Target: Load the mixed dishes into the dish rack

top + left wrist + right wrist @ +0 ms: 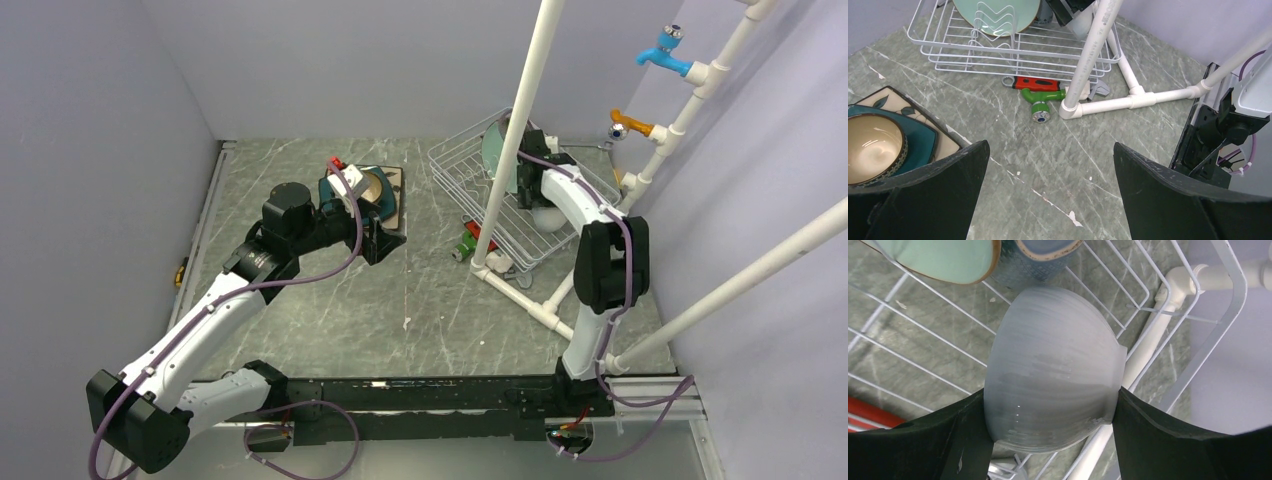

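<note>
The white bowl point(1053, 370) lies on its side inside the dish rack point(923, 327), and both fingers of my right gripper point(1050, 405) press on its sides. A mint-green plate point(943, 257) and a mug point(1033, 260) stand just beyond it. From above, the right gripper point(535, 200) reaches into the dish rack point(460, 165) beside the plate point(497, 145). My left gripper point(1050, 150) hangs open over bare table. A brown bowl point(870, 147) sits beyond it on a teal square plate point(923, 145), which lies on a cream square plate point(888, 97).
A white pipe frame point(510, 130) rises just in front of the rack, its base point(1128, 102) on the table. A red wrench point(1035, 82) and a green tap point(1040, 97) lie between rack and frame. Blue point(665, 50) and orange point(630, 127) taps stick out at the back right.
</note>
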